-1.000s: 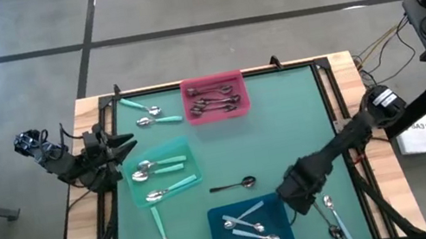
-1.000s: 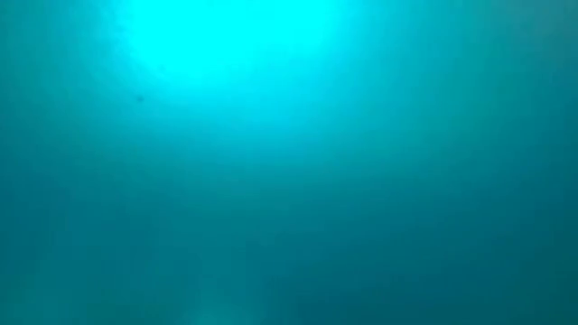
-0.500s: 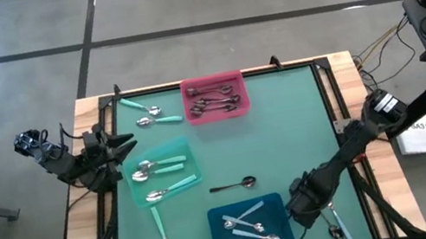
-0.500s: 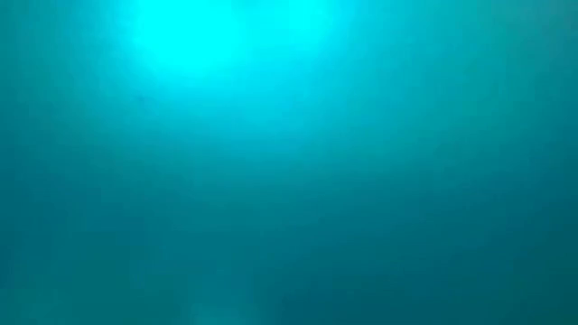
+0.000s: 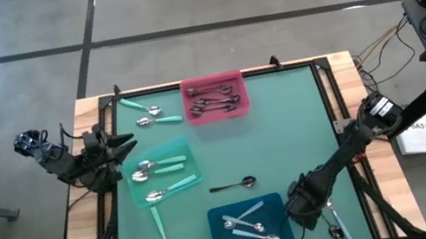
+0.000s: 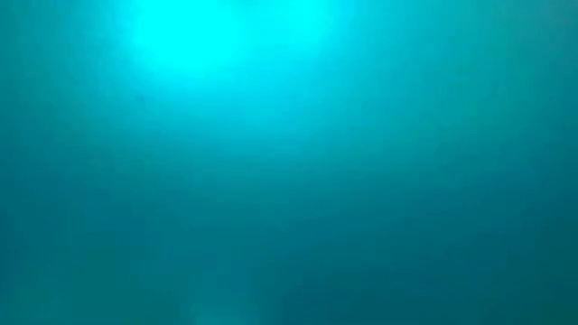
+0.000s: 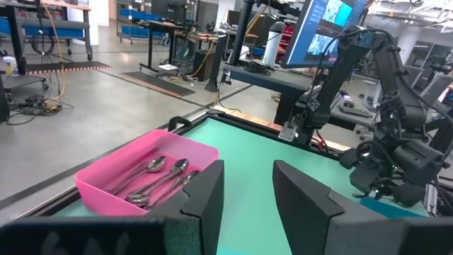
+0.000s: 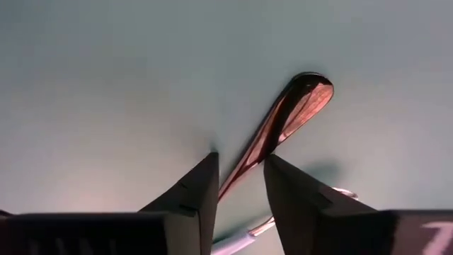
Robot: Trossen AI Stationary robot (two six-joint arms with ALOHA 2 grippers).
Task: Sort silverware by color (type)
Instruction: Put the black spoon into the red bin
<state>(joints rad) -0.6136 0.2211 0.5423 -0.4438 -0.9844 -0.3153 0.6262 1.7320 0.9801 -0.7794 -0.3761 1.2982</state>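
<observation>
A: We see a shiny metal spoon [image 8: 279,127] lying on the green worktop [image 5: 284,124], just beside the blue square tray [image 5: 277,209].

B: The right end effector [image 8: 241,185] is down over it, fingers [image 8: 195,195] a little apart, the handle between them; we cannot tell if they grip.

A: The left end effector [image 7: 248,191], well away from that tray, has its fingers apart and empty, facing the pink tray [image 7: 99,188].

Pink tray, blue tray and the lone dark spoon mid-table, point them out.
pink tray [image 5: 239,76]: high view, right rim.
blue tray [image 5: 215,218]: high view, bare corner.
dark spoon [image 5: 248,182]: high view, bowl.
</observation>
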